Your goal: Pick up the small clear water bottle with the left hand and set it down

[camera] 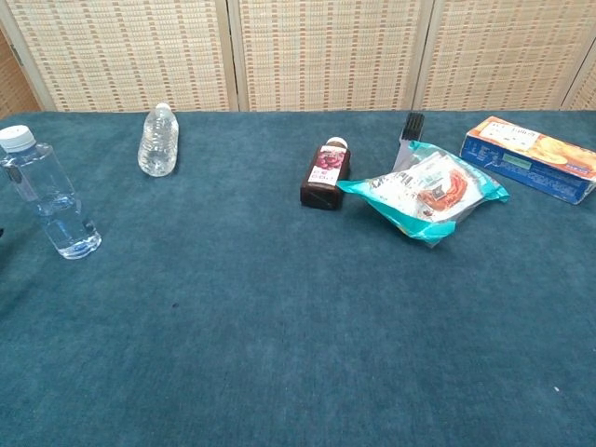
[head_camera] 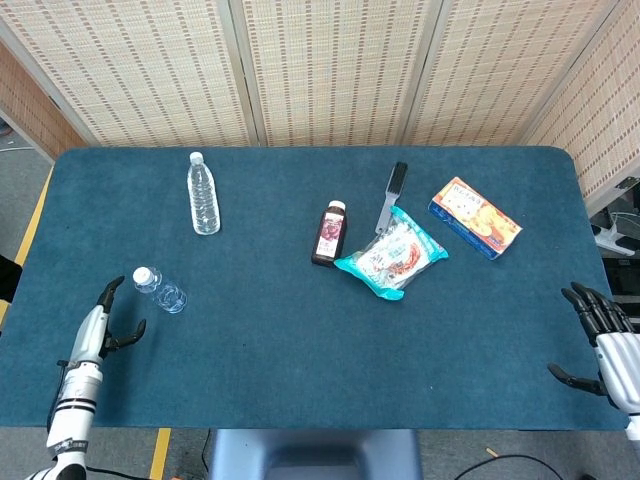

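The small clear water bottle (head_camera: 159, 289) with a white cap stands upright near the table's left front; the chest view shows the same bottle (camera: 49, 196) at its far left. My left hand (head_camera: 98, 327) is over the table's left edge, turned edge-on, fingers spread and empty, a short way left and in front of the bottle. My right hand (head_camera: 604, 340) hangs off the table's right front corner, fingers apart, holding nothing. Neither hand is clearly seen in the chest view.
A taller clear bottle (head_camera: 203, 194) lies further back on the left. A dark juice bottle (head_camera: 329, 234), a teal snack bag (head_camera: 392, 255), a black-handled tool (head_camera: 392, 194) and an orange box (head_camera: 475, 217) lie centre to right on the blue table (head_camera: 300, 350).
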{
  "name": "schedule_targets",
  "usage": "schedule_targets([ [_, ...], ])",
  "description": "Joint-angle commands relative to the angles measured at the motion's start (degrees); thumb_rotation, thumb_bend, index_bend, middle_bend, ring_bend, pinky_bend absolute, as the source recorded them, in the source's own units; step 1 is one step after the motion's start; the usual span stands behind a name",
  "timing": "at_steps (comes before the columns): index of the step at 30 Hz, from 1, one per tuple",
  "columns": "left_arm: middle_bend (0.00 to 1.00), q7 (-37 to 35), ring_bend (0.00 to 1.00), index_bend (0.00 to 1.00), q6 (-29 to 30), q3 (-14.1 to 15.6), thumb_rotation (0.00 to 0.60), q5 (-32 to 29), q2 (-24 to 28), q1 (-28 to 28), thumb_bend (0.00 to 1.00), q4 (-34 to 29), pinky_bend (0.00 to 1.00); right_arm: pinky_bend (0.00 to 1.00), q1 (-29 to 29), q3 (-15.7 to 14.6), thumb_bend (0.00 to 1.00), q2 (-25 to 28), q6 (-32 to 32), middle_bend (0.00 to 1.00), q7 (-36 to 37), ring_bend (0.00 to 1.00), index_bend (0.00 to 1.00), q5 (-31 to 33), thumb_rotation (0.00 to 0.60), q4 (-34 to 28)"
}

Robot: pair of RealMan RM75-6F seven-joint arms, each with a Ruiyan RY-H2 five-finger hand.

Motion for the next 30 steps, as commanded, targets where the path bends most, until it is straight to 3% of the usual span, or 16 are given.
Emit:
schedule_targets([
  [1, 0.0, -1.81, 0.0, 0.0, -0.55, -1.52, 0.6, -0.85, -1.37, -0.94, 0.36, 0.68, 0.09, 0.11, 0.04, -0.06, 0.06, -0.05, -0.1, 0.0, -0.15, 0.0, 0.0, -0.11, 0.6, 0.01],
  [22, 0.0, -13.43, 0.0, 0.0, -6.02, -4.35, 0.6, -1.41, -3.6, -3.63, 0.36, -1.54, 0.09, 0.11, 0.49, -0.44, 0.06, 0.03, -1.23, 0.0, -0.48, 0.0, 0.0, -0.38, 0.6, 0.02],
  [30, 0.0, -11.06, 0.0, 0.0, -4.34, -4.58, 0.6, -2.02, -7.51, -5.02, 0.36, 1.86, 0.09, 0.11, 0.81, -0.7, 0.06, 0.31, -2.03, 0.0, -0.16, 0.0, 0.0, -0.51, 0.6, 0.04],
])
